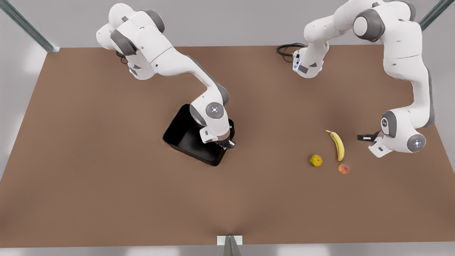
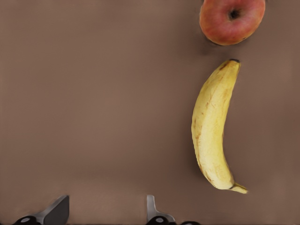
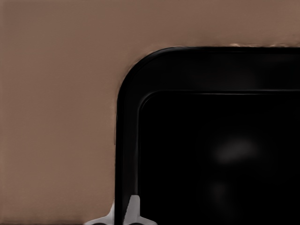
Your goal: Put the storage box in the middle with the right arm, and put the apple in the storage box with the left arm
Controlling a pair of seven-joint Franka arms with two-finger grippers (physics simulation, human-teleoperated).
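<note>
Gripping the storage box (image 1: 185, 137) by its right wall, our right gripper (image 1: 226, 143) sat pinched on the rim near the table's (image 1: 89, 160) middle. Our left gripper (image 1: 363, 137) hovered with fingers spread just right of the banana (image 1: 338, 144); the apple (image 1: 343, 168) lay nearby, beside a yellow-green fruit (image 1: 315, 160).

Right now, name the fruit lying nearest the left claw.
The banana: long and yellow, it lies nearer the left claw than the apple or the green fruit.
</note>
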